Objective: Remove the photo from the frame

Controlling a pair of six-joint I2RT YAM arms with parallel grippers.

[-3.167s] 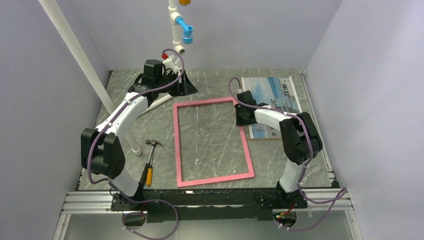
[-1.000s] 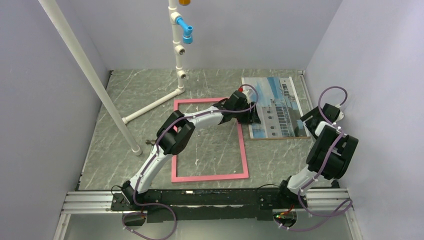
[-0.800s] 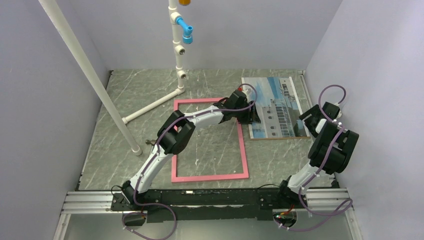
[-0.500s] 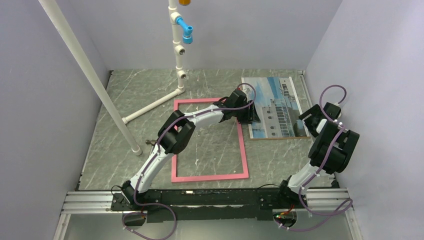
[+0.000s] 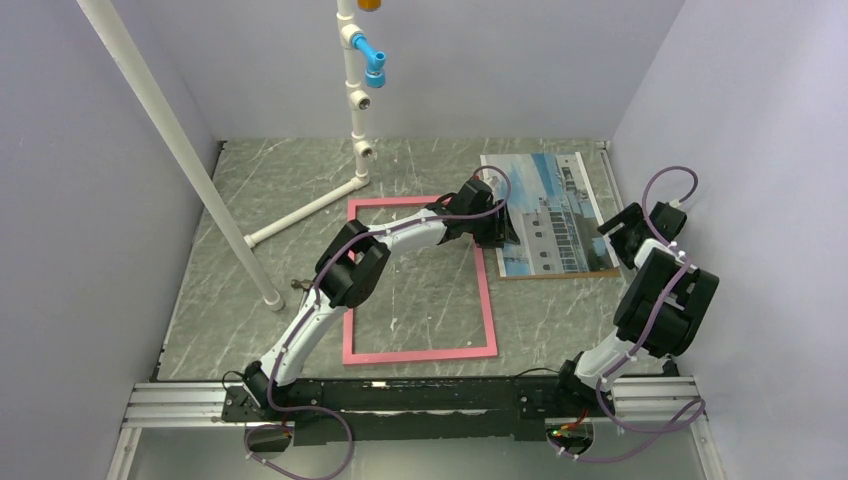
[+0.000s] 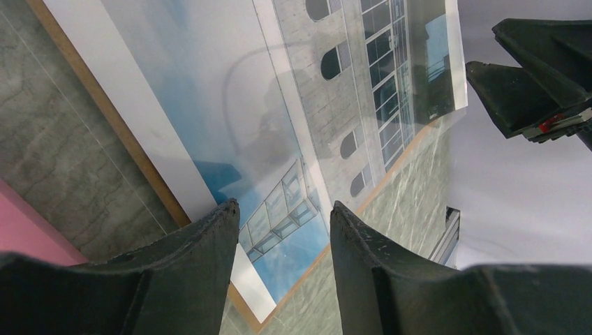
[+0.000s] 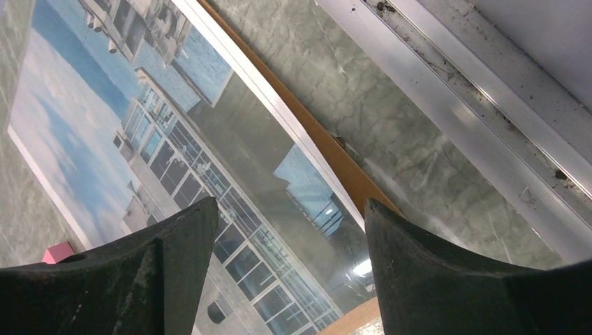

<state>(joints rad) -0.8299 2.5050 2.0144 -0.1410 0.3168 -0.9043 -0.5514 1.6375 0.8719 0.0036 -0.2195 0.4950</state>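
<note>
The photo (image 5: pixel 555 210) of a white-grey building against blue sky lies flat on a brown backing board (image 5: pixel 545 273), right of the empty pink frame (image 5: pixel 487 300). My left arm reaches across the frame. The left gripper (image 5: pixel 503 228) hovers open at the photo's left edge, and the photo (image 6: pixel 230 105) shows between its fingers (image 6: pixel 209 244) with nothing clamped. The right gripper (image 5: pixel 622 228) hangs open at the photo's right edge. In the right wrist view the glossy photo (image 7: pixel 139 139) and the board's brown rim (image 7: pixel 349 174) lie below the spread right gripper (image 7: pixel 290 209).
A white pipe stand with a blue fitting (image 5: pixel 372 55) rises at the back, and a slanted white pole (image 5: pixel 170 150) crosses the left. A hammer (image 5: pixel 298 284) peeks out beside the left arm. A metal rail (image 7: pixel 454 91) and the wall run just right of the board.
Since the oldest frame the left arm swung from the back left across the frame to the photo, and the right arm pulled back to its right edge. Over the last second both barely shifted.
</note>
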